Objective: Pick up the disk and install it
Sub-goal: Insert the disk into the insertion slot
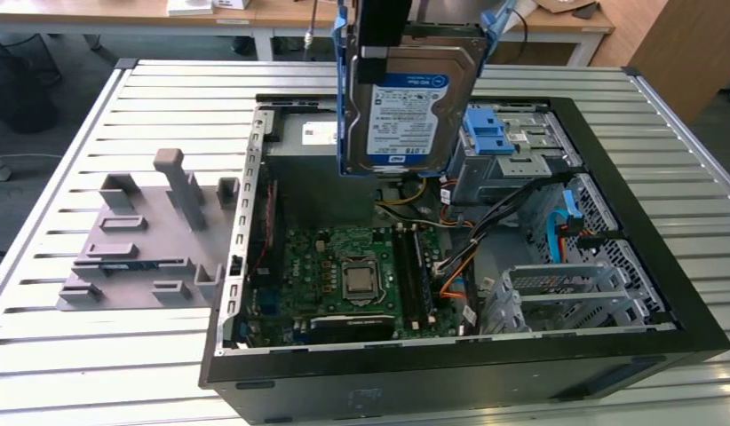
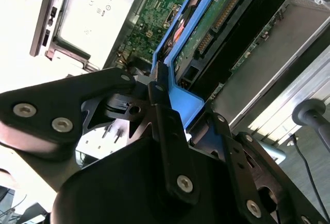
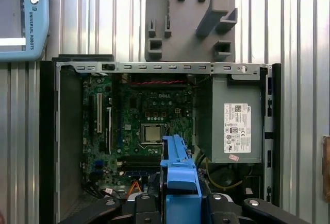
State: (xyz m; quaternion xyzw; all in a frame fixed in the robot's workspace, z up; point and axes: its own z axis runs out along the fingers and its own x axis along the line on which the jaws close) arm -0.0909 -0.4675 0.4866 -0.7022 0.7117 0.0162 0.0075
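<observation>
The disk (image 1: 407,115) hangs upright above the open computer case (image 1: 649,355), its white-and-blue label facing the exterior camera and its blue carrier frame (image 1: 341,89) along the sides. My gripper (image 1: 386,44) is shut on its top edge. In the second wrist view the black fingers (image 2: 170,131) clamp the blue carrier frame (image 2: 180,100), with the disk's (image 2: 227,23) circuit-board side running away from them. In the first wrist view the carrier frame (image 3: 180,175) sticks out from my gripper (image 3: 180,206) over the case interior.
Inside the case lie the motherboard (image 1: 353,266), a grey power-supply box (image 3: 237,121) and a grey drive bay with blue latch (image 1: 502,133) on the exterior view's right. A grey fixture plate (image 1: 140,240) sits on the slatted table (image 1: 105,364). A teach pendant (image 3: 23,18) lies nearby.
</observation>
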